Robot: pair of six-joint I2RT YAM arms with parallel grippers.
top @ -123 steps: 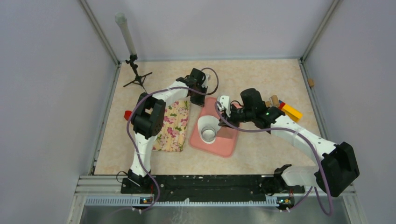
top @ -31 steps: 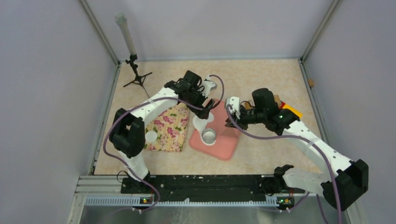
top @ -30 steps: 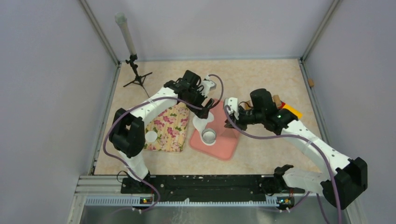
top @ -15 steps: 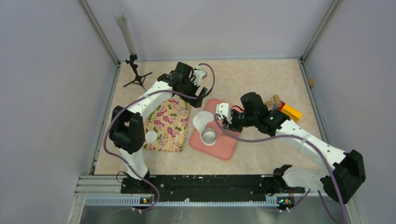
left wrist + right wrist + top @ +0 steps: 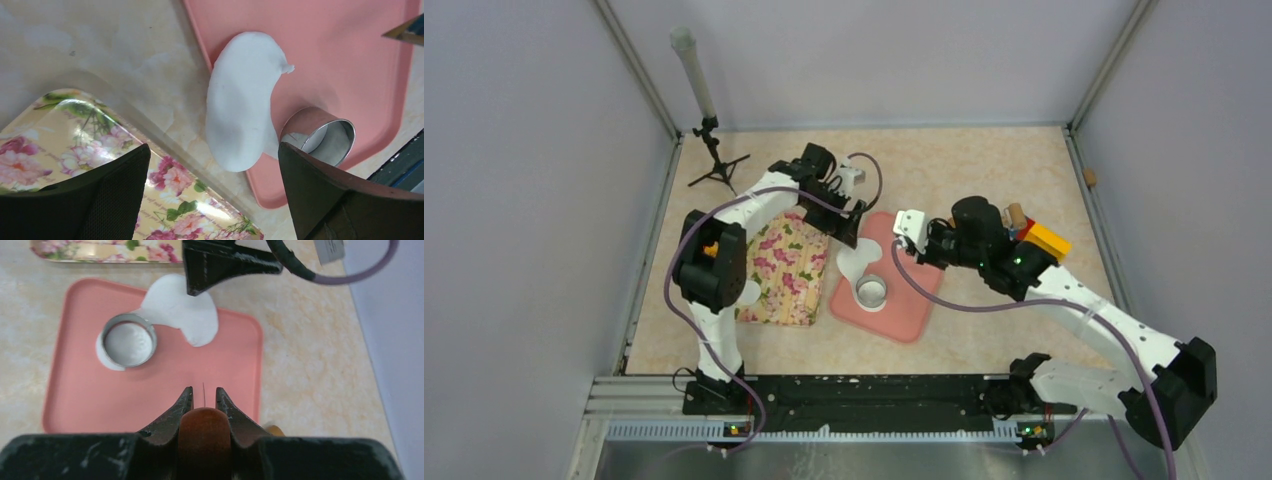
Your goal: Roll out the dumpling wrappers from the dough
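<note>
**Draping Dough Over the Board's Edge**

Spilling off the pink board (image 5: 902, 312) onto the table (image 5: 984, 170), beside a floral tray (image 5: 789, 265): the dough (image 5: 240, 100). Hanging above it, jaws wide and empty, the left gripper (image 5: 214, 146). Clamped on a rounded brown wooden piece (image 5: 204, 427), the right gripper (image 5: 203, 392). Standing on the dough, a metal ring cutter (image 5: 305, 122). Resting on the tray, one dumpling wrapper (image 5: 746, 293).

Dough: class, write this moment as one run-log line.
dough: on pink board, end past edge | ring cutter: standing on dough | left tool: open above dough | right tool: shut on brown wooden piece
</note>
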